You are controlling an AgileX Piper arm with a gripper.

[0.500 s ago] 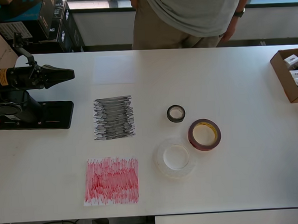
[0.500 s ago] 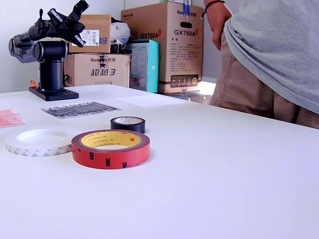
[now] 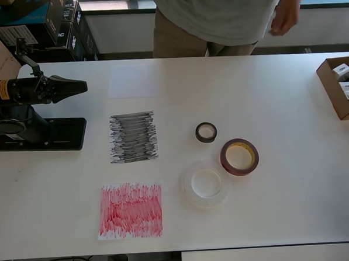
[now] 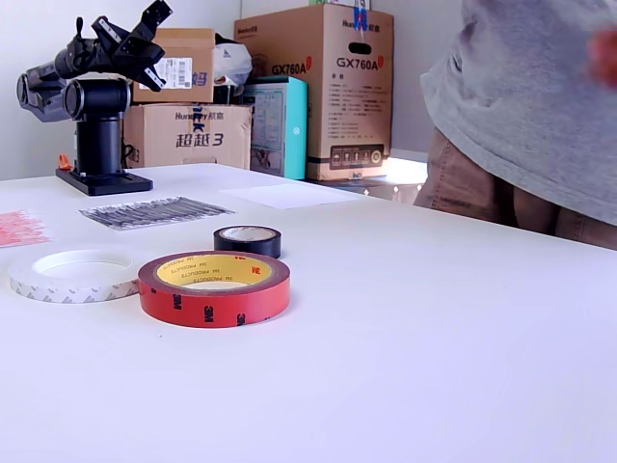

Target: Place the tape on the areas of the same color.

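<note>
Three tape rolls lie together on the white table: a small black tape (image 3: 206,132) (image 4: 248,240), a dark red tape (image 3: 239,157) (image 4: 213,287) with a yellowish core, and a large clear-whitish tape (image 3: 205,184) (image 4: 79,274). To their left in the overhead view are the black scribbled area (image 3: 133,137) (image 4: 154,212), the red scribbled area (image 3: 131,210) (image 4: 19,229) and a faint white area (image 3: 133,81) (image 4: 289,196). My gripper (image 3: 81,85) (image 4: 154,34) hangs folded over its base at the overhead view's far left. It is far from the rolls, fingers together and holding nothing.
The arm's black base plate (image 3: 37,135) sits at the table's left edge in the overhead view. An open cardboard box (image 3: 341,86) stands at the right edge. A person (image 3: 221,17) stands at the far side. Cartons (image 4: 318,87) are stacked behind the table.
The person at the far side has shifted and raised a hand. The arm and the tape rolls have not moved.
</note>
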